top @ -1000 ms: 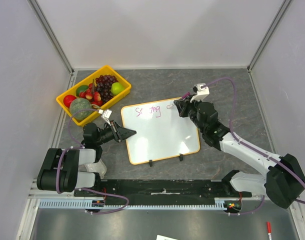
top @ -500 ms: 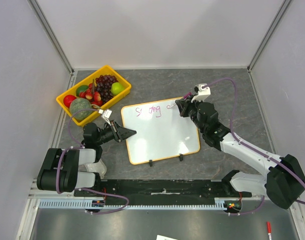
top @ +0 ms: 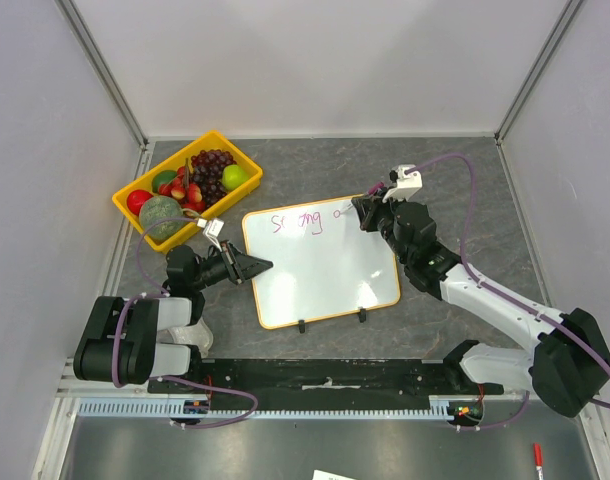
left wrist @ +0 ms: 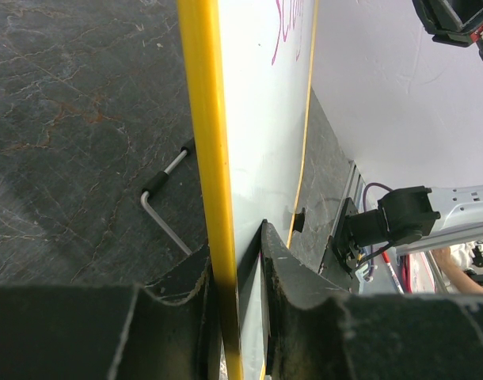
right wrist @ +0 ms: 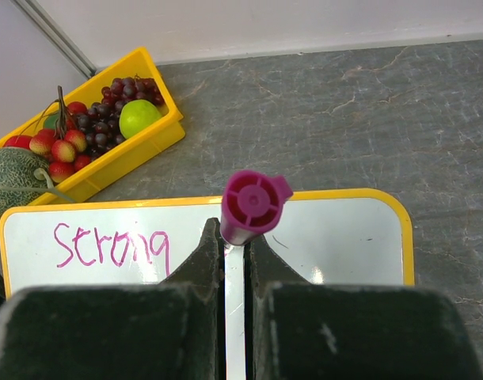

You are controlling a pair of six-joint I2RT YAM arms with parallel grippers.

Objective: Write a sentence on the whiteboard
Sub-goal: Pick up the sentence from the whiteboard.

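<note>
The whiteboard (top: 325, 270) stands propped at a slant on the grey table, its yellow frame (left wrist: 200, 119) pinched at the left edge by my left gripper (top: 261, 266), one finger on each side (left wrist: 237, 247). The sentence (top: 297, 222) reads "Strong" (right wrist: 111, 245) in magenta, with a small loop stroke (top: 338, 212) after it. My right gripper (top: 359, 212) is over the board's top right part, shut on a marker (right wrist: 253, 207) with a magenta end. The marker points down at the board (right wrist: 344, 237) between the right gripper's fingers (right wrist: 234, 231). Its tip is hidden.
A yellow tray (top: 247, 163) of fruit stands at the back left, also in the right wrist view (right wrist: 146, 146). A bent metal stand leg is behind the board. Two black clip feet (top: 302, 325) sit on the board's near edge.
My right gripper with the marker has edged slightly toward the far side, and the small stroke after "Strong" has grown a little. The left gripper has not moved.
</note>
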